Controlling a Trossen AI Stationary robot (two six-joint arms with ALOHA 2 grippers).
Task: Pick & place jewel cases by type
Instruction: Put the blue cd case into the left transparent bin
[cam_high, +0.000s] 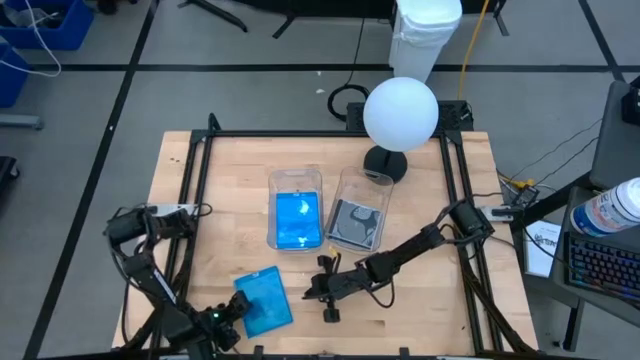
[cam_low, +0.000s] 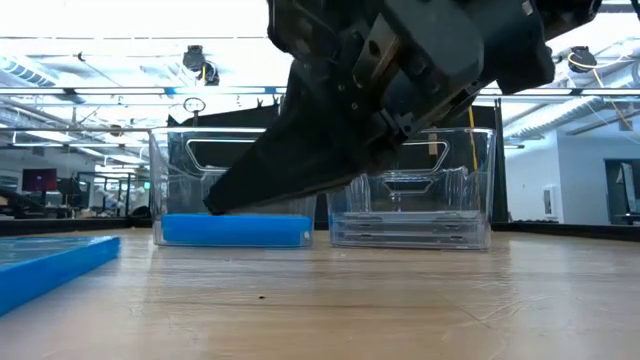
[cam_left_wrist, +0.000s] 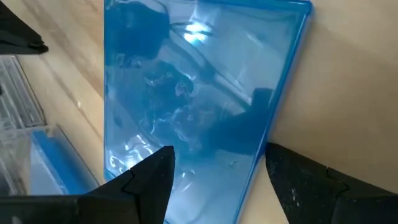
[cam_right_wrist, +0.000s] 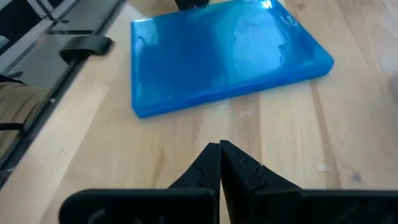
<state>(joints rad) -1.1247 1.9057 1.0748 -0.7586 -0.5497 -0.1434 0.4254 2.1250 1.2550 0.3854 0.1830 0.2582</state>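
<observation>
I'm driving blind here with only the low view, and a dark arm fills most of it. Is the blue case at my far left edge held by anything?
Observer: The left hand straddles that loose blue jewel case, fingers open on either side.
Operator: Which arm is blocking my picture?
Observer: The right one; its hand is shut and empty, just beside the case.
Operator: What's in the two tubs behind it?
Observer: From above, the left tub holds blue cases and the right tub holds the clear/dark grey cases.
</observation>
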